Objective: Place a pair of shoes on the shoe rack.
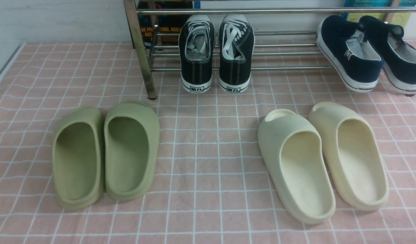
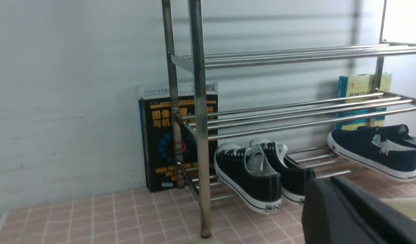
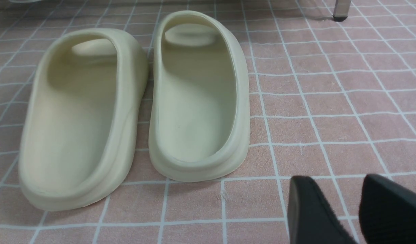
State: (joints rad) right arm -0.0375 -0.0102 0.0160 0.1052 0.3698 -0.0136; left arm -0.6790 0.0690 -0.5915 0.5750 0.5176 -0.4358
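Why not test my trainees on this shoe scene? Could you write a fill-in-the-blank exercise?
1. The sneakers rest on the rack's lowest ____.
2. On the cloth, the green slides lie on the robot's ____ side, opposite the cream slides.
3. The slip-ons are ____ in colour.
4. Behind the rack's left post stands a black ____.

Missing words: tier; left; navy; book

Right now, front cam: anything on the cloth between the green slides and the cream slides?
No. In the front view the pink checked tablecloth lies bare between the green slides and the cream slides.
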